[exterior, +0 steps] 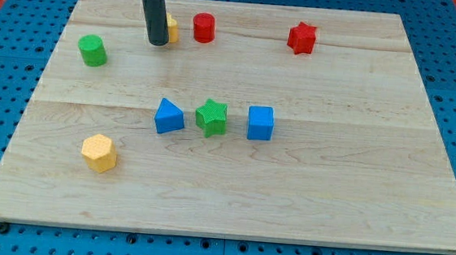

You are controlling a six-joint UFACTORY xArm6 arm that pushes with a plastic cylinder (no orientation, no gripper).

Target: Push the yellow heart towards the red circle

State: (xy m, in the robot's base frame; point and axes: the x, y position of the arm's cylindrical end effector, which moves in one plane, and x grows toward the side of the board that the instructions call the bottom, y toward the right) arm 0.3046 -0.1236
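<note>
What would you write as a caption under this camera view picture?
My tip presses the mostly hidden yellow heart toward the red circle, with a small gap left between them.

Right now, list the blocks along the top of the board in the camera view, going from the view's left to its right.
Green cylinder → yellow heart, mostly hidden behind my rod, with my tip at its left side → red circle → red star.
</note>
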